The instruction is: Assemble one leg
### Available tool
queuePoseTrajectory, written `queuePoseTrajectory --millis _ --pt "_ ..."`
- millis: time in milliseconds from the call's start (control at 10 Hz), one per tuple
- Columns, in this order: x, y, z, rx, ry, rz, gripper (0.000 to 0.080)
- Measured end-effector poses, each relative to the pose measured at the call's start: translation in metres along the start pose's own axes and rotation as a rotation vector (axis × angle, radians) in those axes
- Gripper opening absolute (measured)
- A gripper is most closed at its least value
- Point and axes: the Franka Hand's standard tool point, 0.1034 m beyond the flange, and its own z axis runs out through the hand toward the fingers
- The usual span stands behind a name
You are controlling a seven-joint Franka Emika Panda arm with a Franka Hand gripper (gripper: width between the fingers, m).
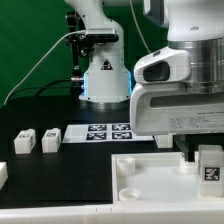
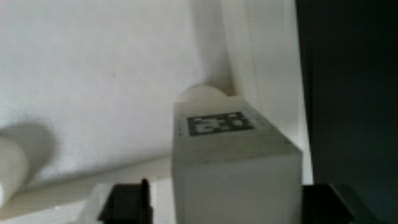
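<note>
My gripper (image 1: 206,152) is closing on a leg (image 1: 209,170), a small white block with a black-and-white tag, which stands upright on the near right part of the large white tray-like piece (image 1: 150,172). In the wrist view the leg (image 2: 228,145) is in the gap between the two dark fingers (image 2: 127,203) of the gripper (image 2: 228,208), with the white piece below it and a round socket (image 2: 18,155) off to one side. Two more legs (image 1: 24,141) (image 1: 51,139) lie on the black table at the exterior view's left, and a third (image 1: 3,172) shows at the left edge.
The marker board (image 1: 104,132) lies flat on the table behind the white piece. The arm's base (image 1: 104,75) stands at the back with cables beside it. A green backdrop closes the rear.
</note>
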Motion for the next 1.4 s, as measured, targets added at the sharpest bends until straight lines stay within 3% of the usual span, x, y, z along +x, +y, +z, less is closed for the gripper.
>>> queuePoseTrajectory --millis 100,400,800,1100,1400 --pt "-0.0001 0.0002 0.0002 0.000 0.000 0.099 0.0291" --pt "0.0001 0.0004 0.0002 0.000 -0.001 0.347 0.0291" --pt "0.0011 0.0008 0.0000 0.009 0.000 0.944 0.0292" --pt "-0.0002 0.0010 0.0009 0.047 -0.017 1.389 0.0294" --pt "-0.0009 -0.0006 0.0013 0.047 -0.016 1.459 0.0294"
